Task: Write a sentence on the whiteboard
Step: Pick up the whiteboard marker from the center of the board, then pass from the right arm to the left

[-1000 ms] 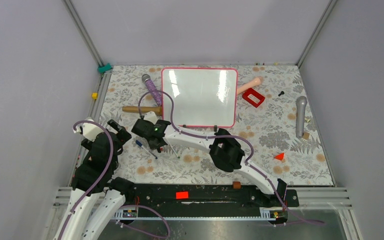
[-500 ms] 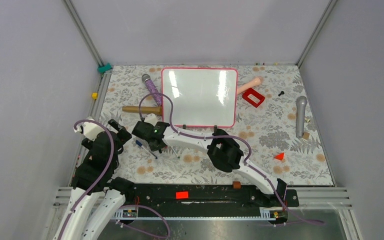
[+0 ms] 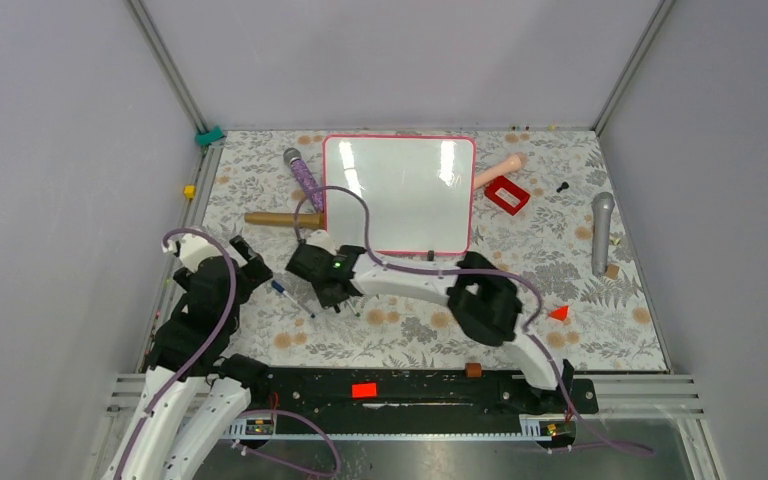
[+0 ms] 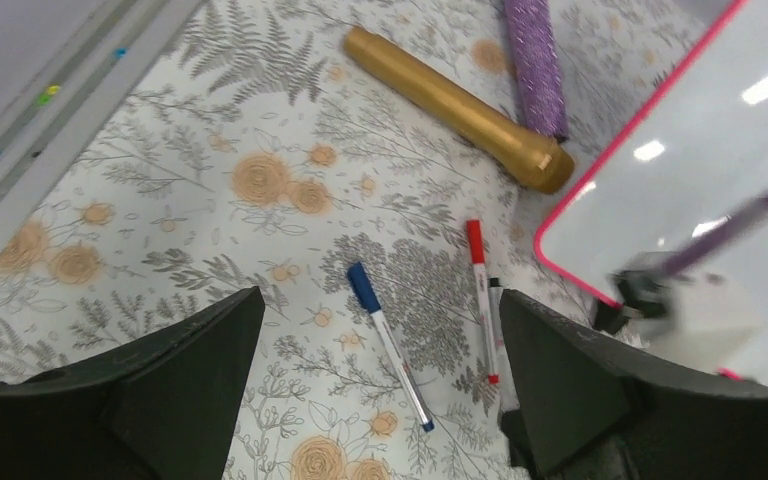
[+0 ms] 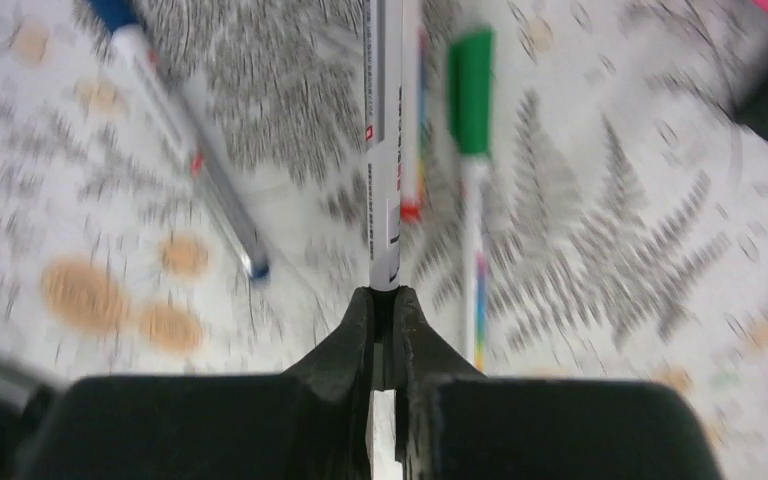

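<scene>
A white marker (image 5: 382, 150) is pinched by its black cap in the right hand (image 5: 385, 300), lower centre; the left hand (image 4: 380, 335) is held spread. The whiteboard (image 3: 400, 195) is seen blank at upper centre. With so short a grip, the marker could be swivelled or lost under writing pressure.

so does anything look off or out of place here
Nothing looks spilled or damaged. The whiteboard sits square and blank; a blue-capped pen and a red-capped pen lie loose by its corner, and the right claw is shut on a third pen.
</scene>
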